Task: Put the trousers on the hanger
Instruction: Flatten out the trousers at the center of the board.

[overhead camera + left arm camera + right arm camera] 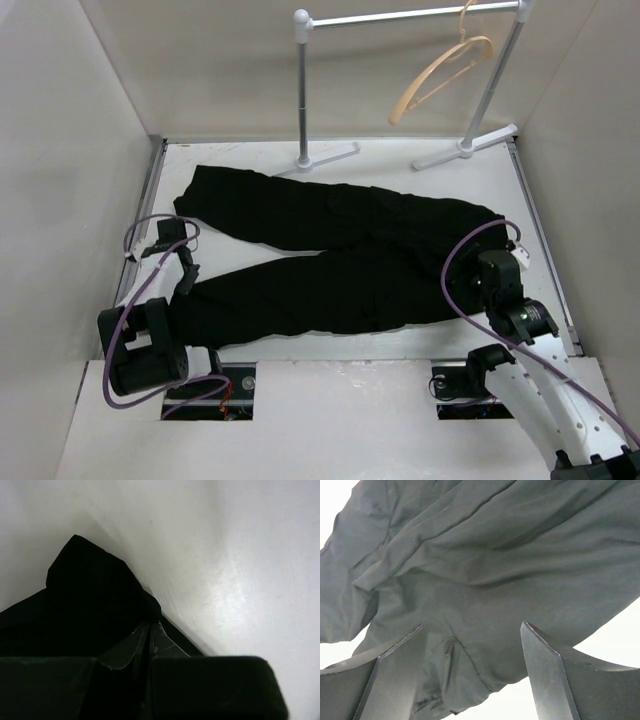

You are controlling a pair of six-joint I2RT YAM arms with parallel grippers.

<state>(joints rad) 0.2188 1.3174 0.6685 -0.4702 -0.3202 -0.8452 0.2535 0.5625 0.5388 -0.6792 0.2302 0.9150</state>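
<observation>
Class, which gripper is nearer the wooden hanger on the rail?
Right. The right gripper is over the waist of the trousers, below the hanger; the left gripper is across the table at the leg ends.

White metal rail stand (303, 90) at the far edge of the white table (385, 172), pale walls (60, 150) around

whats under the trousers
Only the white table shows around the edges of the trousers. Whatever lies beneath the black cloth is covered, so no view shows whether anything else is under it.
</observation>
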